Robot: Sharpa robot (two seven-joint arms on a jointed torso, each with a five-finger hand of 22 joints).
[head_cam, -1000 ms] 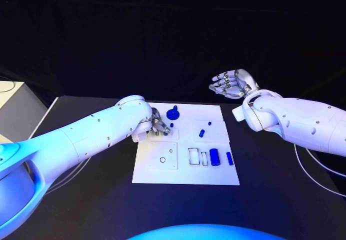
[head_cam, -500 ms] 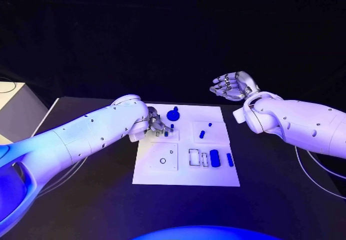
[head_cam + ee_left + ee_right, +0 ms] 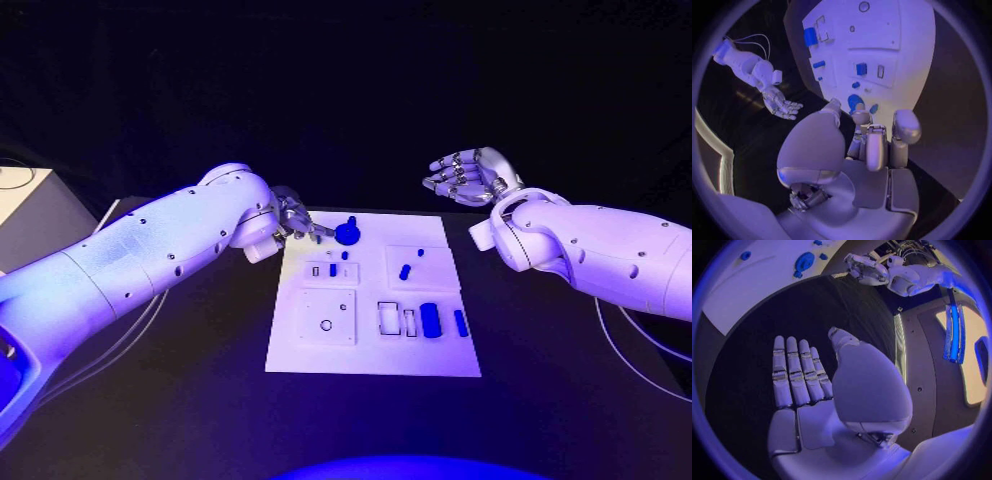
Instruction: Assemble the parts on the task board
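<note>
The left robot hand (image 3: pixel 296 222) hovers at the far left corner of the task board (image 3: pixel 372 352), fingers loosely curled, seemingly holding nothing, just beside a round blue part (image 3: pixel 346 230). The right robot hand (image 3: pixel 469 176) is raised beyond the board's far right corner, fingers apart and empty. Smaller blue parts (image 3: pixel 428 318) lie on the board on the black table (image 3: pixel 548 400). No writing is legible.
</note>
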